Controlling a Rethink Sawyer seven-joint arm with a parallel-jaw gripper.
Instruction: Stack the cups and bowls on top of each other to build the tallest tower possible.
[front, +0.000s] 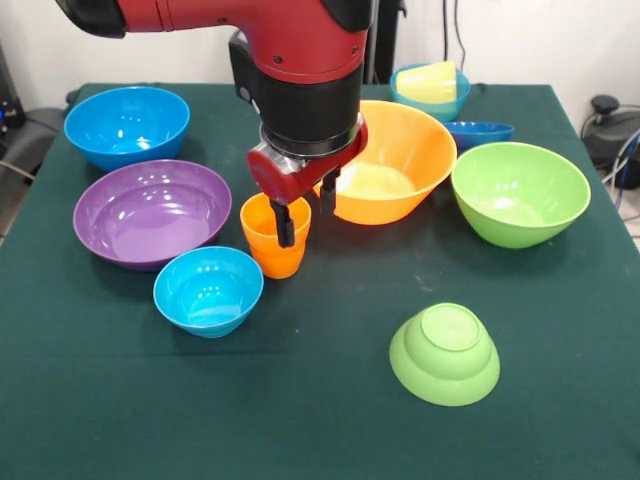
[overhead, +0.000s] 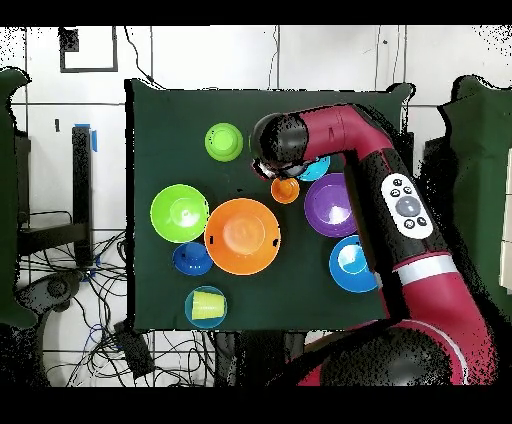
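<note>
Orange cup (front: 272, 245) stands upright, the spread end effector (front: 305, 215) above and beside it.

Orange cup (front: 272, 238) upright — bowls (front: 150, 210) scattered, unstacked.

The desk (front: 90, 400) wears a matt dark green cloth. On it, the large purple plastic bowl (front: 150, 212), the large orange plastic bowl (front: 395, 160) and the upturned small lime green plastic bowl (front: 444, 353) look smooth and glossy. The pale yellow plastic tumbler (front: 428, 82) looks translucent. The red arm casing (front: 250, 25) shines smoothly.
</note>
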